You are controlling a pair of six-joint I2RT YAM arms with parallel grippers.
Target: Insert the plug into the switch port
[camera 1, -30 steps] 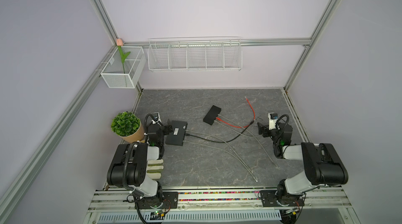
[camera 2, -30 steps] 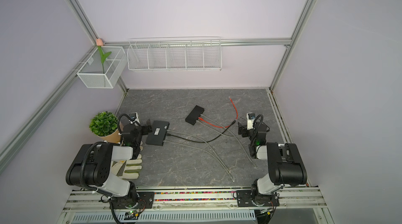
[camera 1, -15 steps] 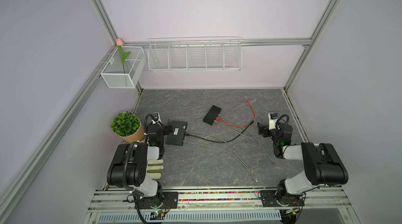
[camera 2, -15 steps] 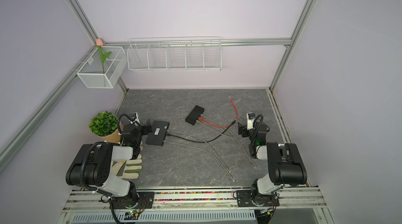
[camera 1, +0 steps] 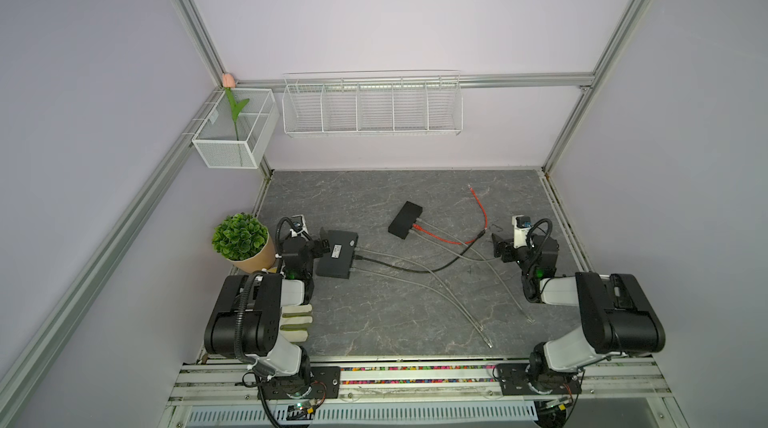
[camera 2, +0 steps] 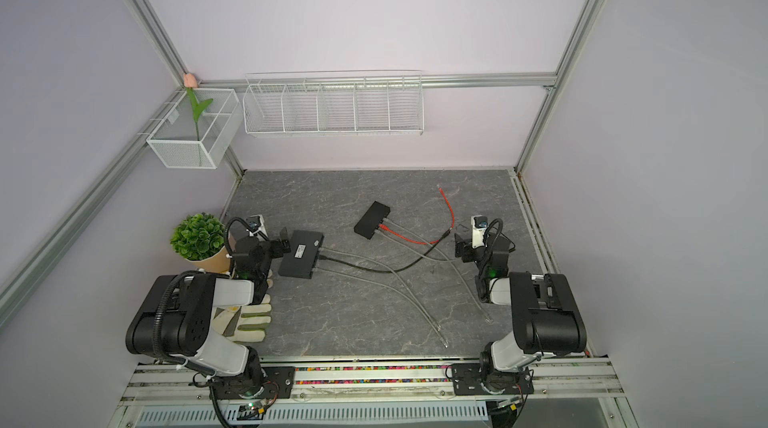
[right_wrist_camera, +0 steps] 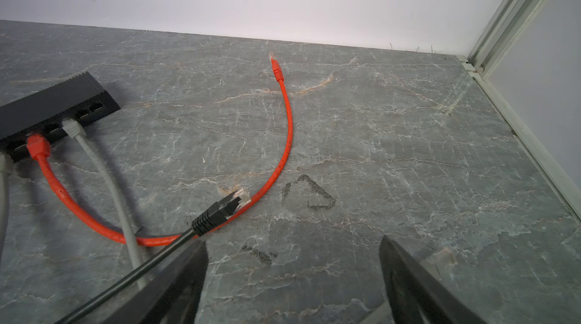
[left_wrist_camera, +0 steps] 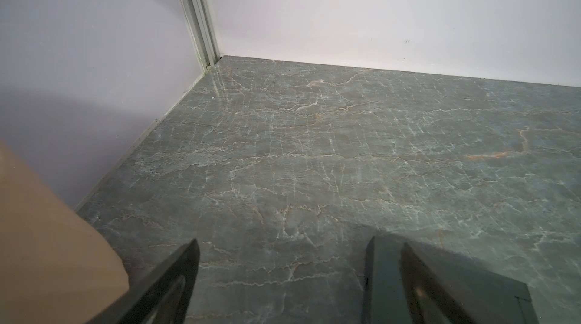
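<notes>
A small black switch (camera 1: 405, 219) (right_wrist_camera: 53, 102) lies mid-table with a red cable and grey cables plugged into it. The red cable's free plug (camera 1: 471, 188) (right_wrist_camera: 276, 67) lies further back. A larger black switch (camera 1: 337, 253) sits at the left, and its black cable ends in a loose black plug (camera 1: 482, 233) (right_wrist_camera: 231, 204) resting across the red cable. My right gripper (camera 1: 500, 247) (right_wrist_camera: 294, 240) stands open low over the table just short of that black plug, holding nothing. My left gripper (camera 1: 318, 239) (left_wrist_camera: 300, 242) is open and empty, one finger beside the larger switch's corner.
A potted plant (camera 1: 241, 239) in a tan pot (left_wrist_camera: 47, 244) stands close on the left arm's outer side. A work glove (camera 1: 296, 322) lies under the left arm. Two grey cables (camera 1: 449, 301) trail toward the front. Wire baskets (camera 1: 372, 106) hang on the back wall.
</notes>
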